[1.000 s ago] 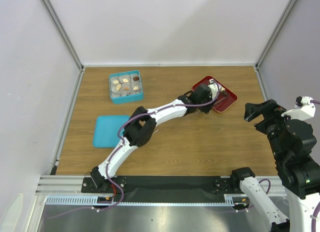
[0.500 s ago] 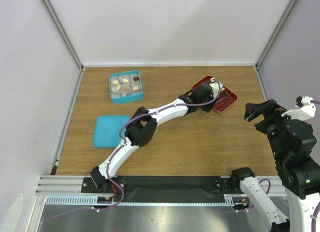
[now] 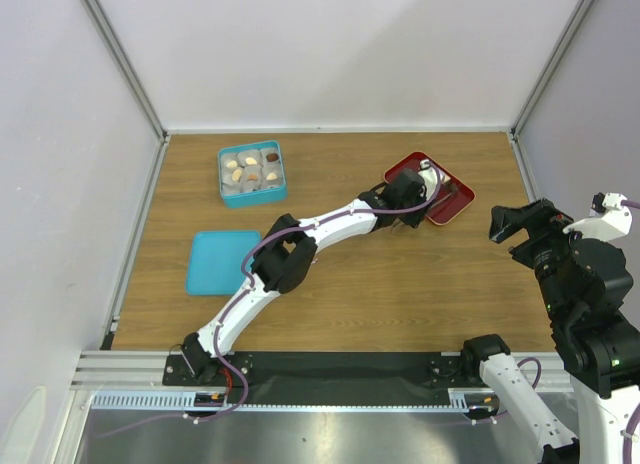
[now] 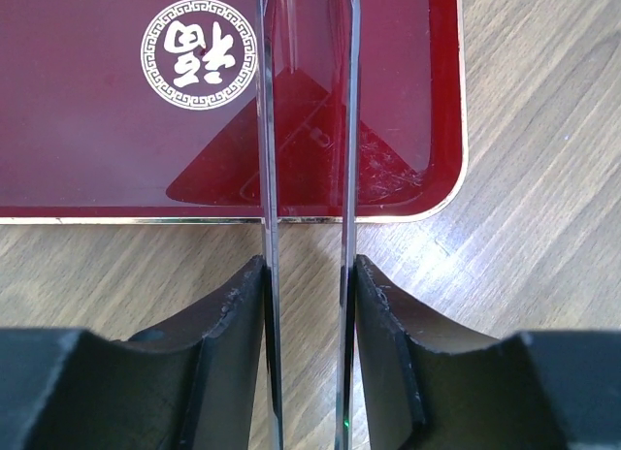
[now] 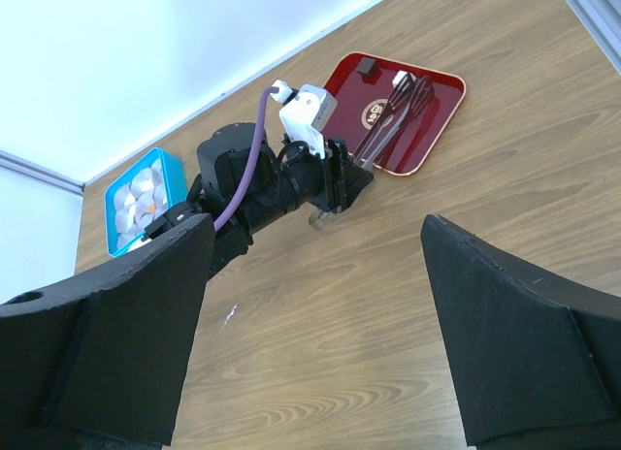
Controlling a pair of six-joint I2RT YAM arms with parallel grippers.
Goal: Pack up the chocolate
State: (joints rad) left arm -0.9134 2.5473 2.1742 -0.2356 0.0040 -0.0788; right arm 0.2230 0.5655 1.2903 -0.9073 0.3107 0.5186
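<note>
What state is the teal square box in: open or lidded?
Open: chocolates show inside the teal square box; its teal lid lies apart.

- I am looking at a wooden table (image 3: pixel 400 284), its brown grain running side to side, and it is carrying three flat things.
- A red tray (image 3: pixel 450 210) is sitting towards the far right of the table, turned at a slant to the edges.
- A teal box (image 3: pixel 255 198) is lying open well to the left of the red tray, about level with it.
- A teal lid (image 3: pixel 222 263) is lying flat further left of the red tray and nearer to me, apart from the box.
</note>
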